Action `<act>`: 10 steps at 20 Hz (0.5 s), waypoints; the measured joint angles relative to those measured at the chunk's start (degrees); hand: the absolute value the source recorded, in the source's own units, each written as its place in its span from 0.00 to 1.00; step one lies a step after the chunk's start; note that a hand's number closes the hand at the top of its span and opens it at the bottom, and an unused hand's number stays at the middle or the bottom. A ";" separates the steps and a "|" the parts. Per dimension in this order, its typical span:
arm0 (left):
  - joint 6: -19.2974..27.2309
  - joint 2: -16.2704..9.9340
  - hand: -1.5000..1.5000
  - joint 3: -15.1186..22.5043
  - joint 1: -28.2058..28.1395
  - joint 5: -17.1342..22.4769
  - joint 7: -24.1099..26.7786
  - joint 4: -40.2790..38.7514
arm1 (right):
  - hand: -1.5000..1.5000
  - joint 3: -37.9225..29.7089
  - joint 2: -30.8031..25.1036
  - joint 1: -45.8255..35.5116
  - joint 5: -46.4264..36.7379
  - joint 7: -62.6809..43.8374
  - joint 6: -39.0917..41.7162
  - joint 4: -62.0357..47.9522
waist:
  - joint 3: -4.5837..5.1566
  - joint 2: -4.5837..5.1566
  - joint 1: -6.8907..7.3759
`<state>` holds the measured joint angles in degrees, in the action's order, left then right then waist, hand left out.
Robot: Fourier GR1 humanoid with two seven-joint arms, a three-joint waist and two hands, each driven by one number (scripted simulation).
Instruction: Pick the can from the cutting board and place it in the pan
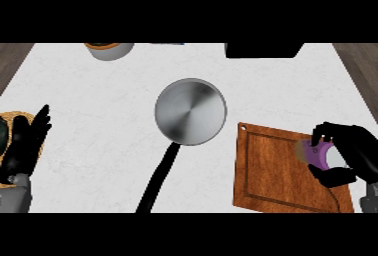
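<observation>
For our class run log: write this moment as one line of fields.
phase: grasp | right hand: fingers curled round can over cutting board | left hand: open, resting at left | pan: holds nothing

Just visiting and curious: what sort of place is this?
Most likely a kitchen counter: a steel pan with a long handle and a wooden cutting board lie on the white counter top.

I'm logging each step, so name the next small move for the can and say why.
Probably lift the can straight up: the right hand is curled round it over the cutting board, and the pan lies apart to the left.
</observation>
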<state>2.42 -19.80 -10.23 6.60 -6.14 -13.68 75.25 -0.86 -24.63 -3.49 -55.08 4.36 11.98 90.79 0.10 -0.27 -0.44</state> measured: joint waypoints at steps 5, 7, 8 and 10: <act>-0.03 0.09 0.50 -0.09 -0.35 -0.19 -0.03 0.35 | 1.00 -1.87 3.20 0.43 4.20 2.56 -4.32 8.87 | -0.05 -0.01 -0.13; -0.32 -0.11 0.50 -0.39 0.38 -0.12 -0.01 -0.07 | 1.00 -1.78 4.26 -0.35 5.30 1.39 -3.35 12.18 | -0.07 0.07 -0.02; -0.61 -0.17 0.50 -0.42 0.60 -0.02 -0.33 0.20 | 1.00 -0.95 5.36 -1.62 4.96 0.27 -3.25 12.45 | -0.06 0.09 0.13; 0.16 0.82 0.50 0.14 0.58 -0.79 -0.16 0.22 | 1.00 -0.11 7.16 -4.94 5.03 -1.72 -2.58 11.90 | -0.07 0.17 0.39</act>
<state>2.58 -18.97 -10.09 7.18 -6.92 -13.84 75.47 -0.97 -17.47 -8.42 -50.06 2.64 9.40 102.69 0.02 -0.10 -0.06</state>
